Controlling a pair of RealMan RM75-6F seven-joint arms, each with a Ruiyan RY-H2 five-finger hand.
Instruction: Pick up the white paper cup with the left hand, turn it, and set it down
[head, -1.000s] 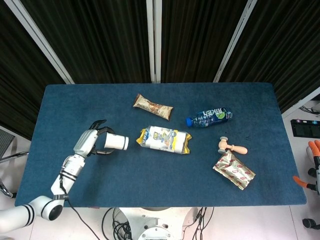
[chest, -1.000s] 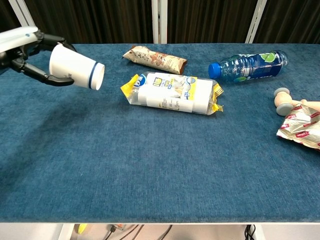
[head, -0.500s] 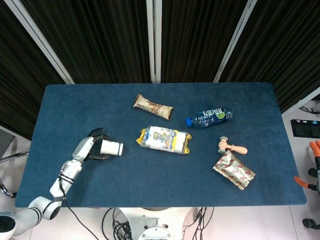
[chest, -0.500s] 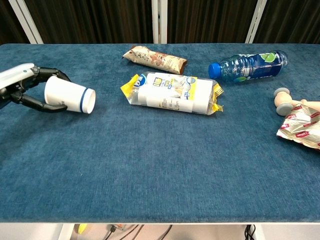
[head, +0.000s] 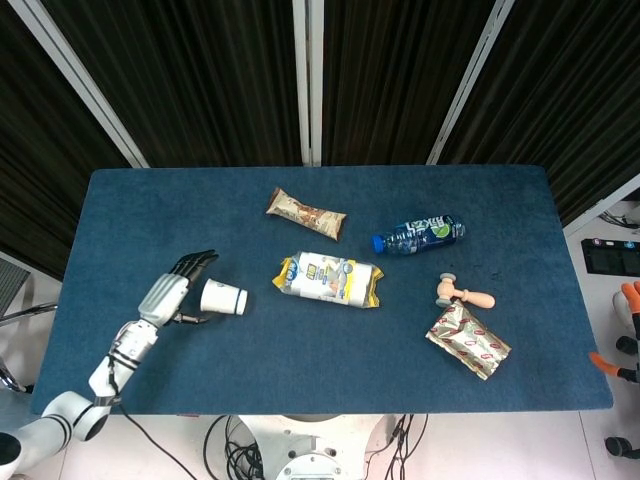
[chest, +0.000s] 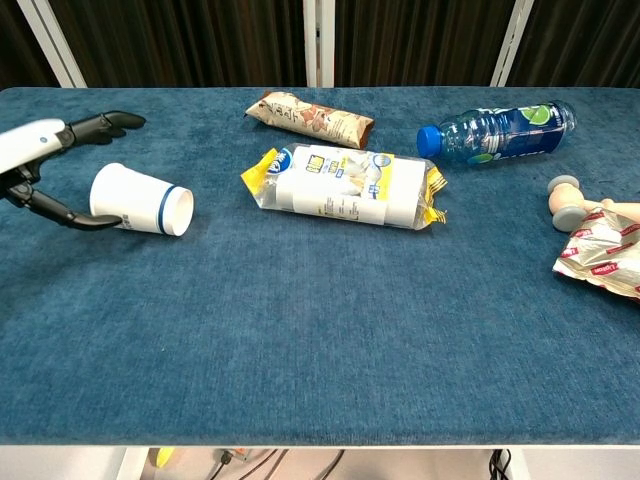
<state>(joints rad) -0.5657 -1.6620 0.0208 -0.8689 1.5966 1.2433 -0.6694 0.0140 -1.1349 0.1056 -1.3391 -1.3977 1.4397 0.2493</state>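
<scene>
White paper cup (chest: 140, 212) down on its side on the tabletop (chest: 320, 330), near the left edge and about midway between the far and near edges; base toward the middle of the tabletop, mouth toward the left robot hand (head: 177, 288); blue band near the base plain in the chest view. Left robot hand spread wide, gripping nothing; upper fingers (chest: 100, 124) lifted well clear above the cup, lower finger curving along the cloth just beside the cup's mouth, touching or barely apart, cannot tell which. Right robot hand partly seen at the right edge of the head view.

Judged from this: set-down looks done, cup resting on the cloth under its own weight, release made or all but made; whether the turn brought it to the wanted pose cannot be read from these pictures alone, though lying sideways fits a turned cup. Left to do, at most: drawing the hand back from the cup without nudging it, since a cup on its side may roll.

Further out: yellow-edged snack pack (head: 329, 281) toward the middle, well apart from the cup; brown snack bar (head: 306, 214) beyond it toward the far edge; blue-capped bottle (head: 419, 235) lying further right; small wooden mallet (head: 463, 294) and a foil packet (head: 468, 342) toward the right edge.
</scene>
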